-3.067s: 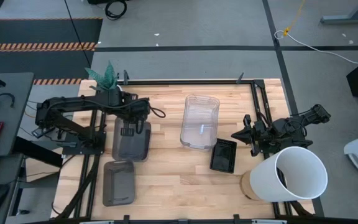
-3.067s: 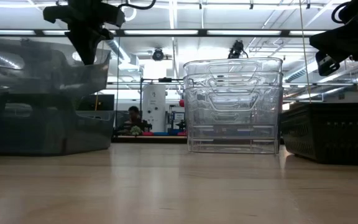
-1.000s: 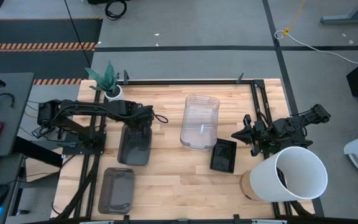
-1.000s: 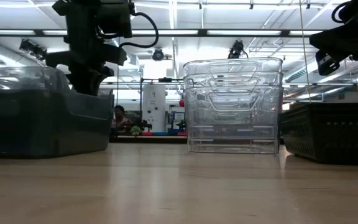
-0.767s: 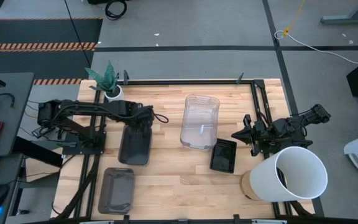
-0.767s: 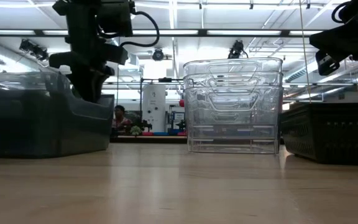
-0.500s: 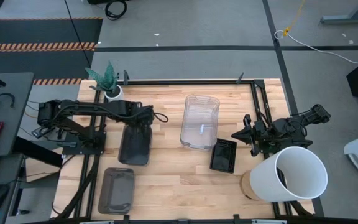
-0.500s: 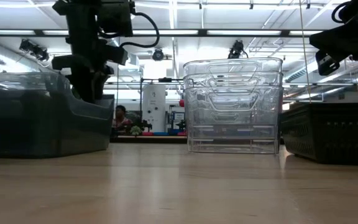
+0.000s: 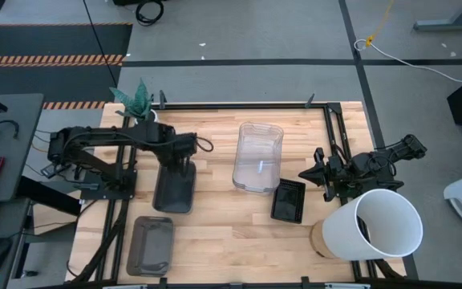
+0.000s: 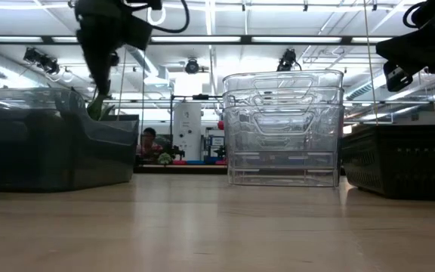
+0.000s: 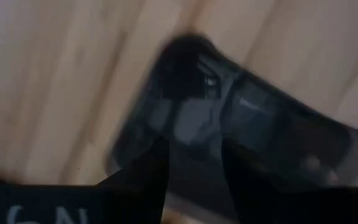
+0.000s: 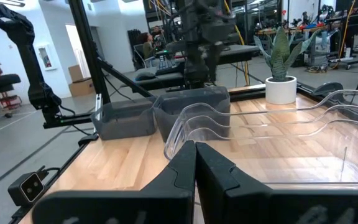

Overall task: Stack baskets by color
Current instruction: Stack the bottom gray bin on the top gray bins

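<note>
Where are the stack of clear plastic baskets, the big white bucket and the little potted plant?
Stack of clear plastic baskets [image 9: 257,158], high view, bottom panel.
Big white bucket [image 9: 351,243], high view, outer wall.
Little potted plant [image 12: 281,89], right wrist view, white pot.

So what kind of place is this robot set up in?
Probably a robotics lab or workshop: a wooden table in a metal frame, ceiling light strips over a big open hall, and more equipment stands behind.

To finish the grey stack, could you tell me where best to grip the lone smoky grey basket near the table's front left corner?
Probably the lone smoky grey basket by a short end wall, from straight above: it sits upright and open-topped, so one of the fingers could go inside the thin rim and one outside.
</note>
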